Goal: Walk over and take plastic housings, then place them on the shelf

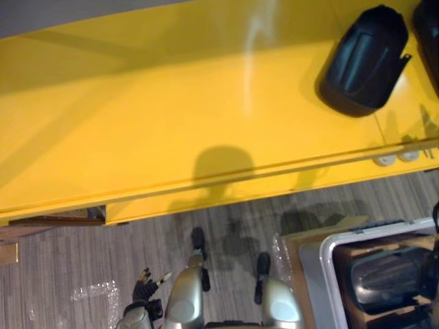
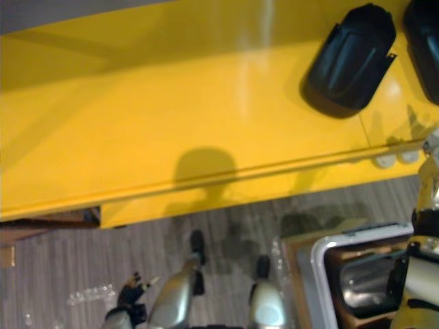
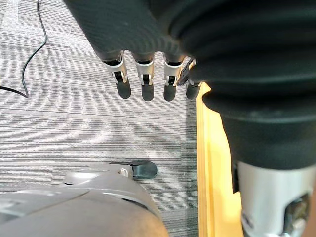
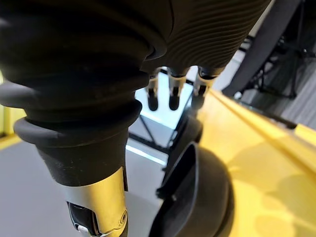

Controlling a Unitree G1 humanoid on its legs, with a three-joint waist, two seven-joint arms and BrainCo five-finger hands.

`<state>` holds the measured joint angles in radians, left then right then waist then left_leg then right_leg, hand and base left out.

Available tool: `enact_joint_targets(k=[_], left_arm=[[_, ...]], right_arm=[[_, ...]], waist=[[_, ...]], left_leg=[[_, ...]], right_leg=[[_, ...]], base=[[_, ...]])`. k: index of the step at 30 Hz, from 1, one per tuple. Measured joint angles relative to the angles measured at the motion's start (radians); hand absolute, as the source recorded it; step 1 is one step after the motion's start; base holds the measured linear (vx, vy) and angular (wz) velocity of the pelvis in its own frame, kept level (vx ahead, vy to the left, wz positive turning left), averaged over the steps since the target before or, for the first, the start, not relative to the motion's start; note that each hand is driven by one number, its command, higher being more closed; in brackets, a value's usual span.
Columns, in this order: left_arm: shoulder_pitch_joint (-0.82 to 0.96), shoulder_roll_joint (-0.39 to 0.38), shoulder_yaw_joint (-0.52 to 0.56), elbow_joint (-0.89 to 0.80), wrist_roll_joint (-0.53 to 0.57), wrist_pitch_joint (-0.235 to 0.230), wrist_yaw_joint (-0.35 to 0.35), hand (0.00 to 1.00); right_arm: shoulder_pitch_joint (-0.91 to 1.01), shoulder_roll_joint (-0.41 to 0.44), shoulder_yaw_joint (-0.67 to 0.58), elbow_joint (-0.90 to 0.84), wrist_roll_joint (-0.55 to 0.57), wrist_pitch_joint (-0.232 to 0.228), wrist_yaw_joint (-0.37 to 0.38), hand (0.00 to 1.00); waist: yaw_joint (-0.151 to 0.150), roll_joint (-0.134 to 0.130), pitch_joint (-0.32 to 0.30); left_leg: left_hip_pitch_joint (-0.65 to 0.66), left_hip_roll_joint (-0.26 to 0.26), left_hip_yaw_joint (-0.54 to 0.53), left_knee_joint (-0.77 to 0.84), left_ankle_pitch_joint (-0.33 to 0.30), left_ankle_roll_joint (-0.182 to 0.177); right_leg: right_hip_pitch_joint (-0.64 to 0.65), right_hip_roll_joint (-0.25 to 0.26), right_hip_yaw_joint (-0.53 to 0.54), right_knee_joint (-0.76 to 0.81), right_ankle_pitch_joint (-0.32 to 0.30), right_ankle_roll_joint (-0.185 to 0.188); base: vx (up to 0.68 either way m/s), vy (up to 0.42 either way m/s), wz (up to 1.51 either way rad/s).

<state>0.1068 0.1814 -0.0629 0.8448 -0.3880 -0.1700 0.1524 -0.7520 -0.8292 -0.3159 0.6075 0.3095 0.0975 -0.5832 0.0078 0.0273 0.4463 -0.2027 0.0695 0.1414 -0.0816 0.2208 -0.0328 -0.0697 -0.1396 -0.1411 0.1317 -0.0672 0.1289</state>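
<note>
Holding nothing in either hand.

On the yellow shelf, at upper right of the frame: a housing, black, hollow side up, long axis slanting from lower left to upper right. Just beside it, cut off by the right edge: a second housing.

Right hand: fingers straight and slightly apart, poised just above one of these two, cannot tell which. No contact to be seen between fingertips and shell.

Left hand: down at lower left of the frame, over the floor, fingers straight and side by side. Well apart from both shelf housings.

At lower right of the frame, below the shelf's front edge: a grey-white bin with at least one more bin housing inside, dark and glossy. Long axis apparently across the frame, left to right, though partly hidden by the bin's dividers.

Looks like two placed and more waiting. Likely next: closing the right hand at the shelf housing, only later back to the bin. Lies down and to the right of the shelf pair, on the right arm's side, so nearer the right hand by a wide margin. Calls for dropping that hand from the shelf toward lower right and turning the fingers across the bin housing's short side, not along its length. Risk, as a guess: catching the bin's rim or a divider on the way in.
</note>
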Motion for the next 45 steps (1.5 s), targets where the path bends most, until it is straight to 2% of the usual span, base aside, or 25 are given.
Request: enact_joint_targets(k=[8, 12, 17, 21, 23, 28, 34, 45], left_arm=[[-0.026, 0.000, -0.021, -0.001, 0.000, -0.001, 0.000, 0.00], [-0.028, 0.000, -0.028, -0.002, 0.000, 0.000, 0.000, 0.00], [-0.029, -0.003, -0.028, -0.003, 0.000, 0.008, 0.000, 0.00], [-0.029, -0.003, -0.029, -0.002, 0.000, 0.019, 0.001, 0.00], [-0.029, -0.004, -0.030, -0.002, 0.000, 0.019, 0.001, 0.00], [-0.036, -0.015, -0.031, -0.001, -0.005, 0.018, 0.002, 0.00], [-0.037, -0.025, -0.031, 0.000, -0.005, 0.019, 0.005, 0.00], [-0.037, -0.030, -0.031, 0.000, -0.005, 0.017, 0.005, 0.00]], right_arm=[[-0.048, 0.004, 0.073, -0.002, -0.013, -0.112, 0.011, 0.00], [-0.055, 0.020, 0.084, -0.017, -0.100, -0.171, -0.049, 0.00], [-0.055, 0.039, 0.084, -0.061, -0.121, -0.171, -0.071, 0.00], [-0.054, 0.076, 0.085, -0.057, -0.129, -0.140, -0.079, 0.00], [-0.054, 0.083, 0.094, -0.038, -0.129, -0.138, -0.077, 0.00], [-0.055, 0.083, 0.138, 0.012, -0.125, -0.146, -0.045, 0.00], [-0.062, 0.083, 0.153, 0.041, -0.087, -0.147, 0.000, 0.00], [-0.130, 0.085, 0.194, 0.094, -0.043, -0.136, 0.066, 0.00]], waist=[[0.007, 0.017, 0.007], [0.007, 0.018, 0.008], [0.007, 0.023, 0.011], [0.007, 0.024, 0.011], [0.008, 0.025, 0.012], [0.014, 0.049, 0.024], [0.034, 0.050, 0.024], [0.040, 0.059, 0.028]], left_leg=[[-0.008, -0.008, -0.026, 0.000, 0.003, 0.001], [-0.008, -0.012, -0.026, 0.000, 0.003, 0.001], [-0.007, -0.012, -0.027, 0.000, 0.003, 0.001], [-0.007, -0.013, -0.027, 0.000, 0.003, 0.001], [-0.007, -0.014, -0.029, 0.000, 0.003, 0.002], [-0.008, -0.019, -0.044, 0.000, 0.008, 0.004], [-0.008, -0.019, -0.050, 0.000, 0.009, 0.003], [-0.007, -0.020, -0.056, 0.000, 0.012, 0.003]], right_leg=[[0.001, -0.005, -0.025, 0.014, -0.007, -0.003], [0.001, -0.010, -0.026, 0.016, -0.007, -0.003], [0.001, -0.011, -0.027, 0.017, -0.008, -0.002], [0.001, -0.011, -0.027, 0.019, -0.008, -0.001], [0.001, -0.013, -0.030, 0.022, -0.011, 0.000], [0.001, -0.017, -0.044, 0.038, -0.019, 0.001], [-0.001, -0.017, -0.050, 0.052, -0.029, 0.001], [-0.005, -0.019, -0.053, 0.071, -0.039, 0.000]], base=[[0.00, 0.000, 0.09], [0.00, 0.000, 0.00], [0.00, 0.000, 0.00], [0.00, 0.000, 0.00], [0.01, -0.003, 0.03], [0.01, -0.007, 0.08], [0.00, -0.008, 0.02], [0.00, -0.003, 0.01]])
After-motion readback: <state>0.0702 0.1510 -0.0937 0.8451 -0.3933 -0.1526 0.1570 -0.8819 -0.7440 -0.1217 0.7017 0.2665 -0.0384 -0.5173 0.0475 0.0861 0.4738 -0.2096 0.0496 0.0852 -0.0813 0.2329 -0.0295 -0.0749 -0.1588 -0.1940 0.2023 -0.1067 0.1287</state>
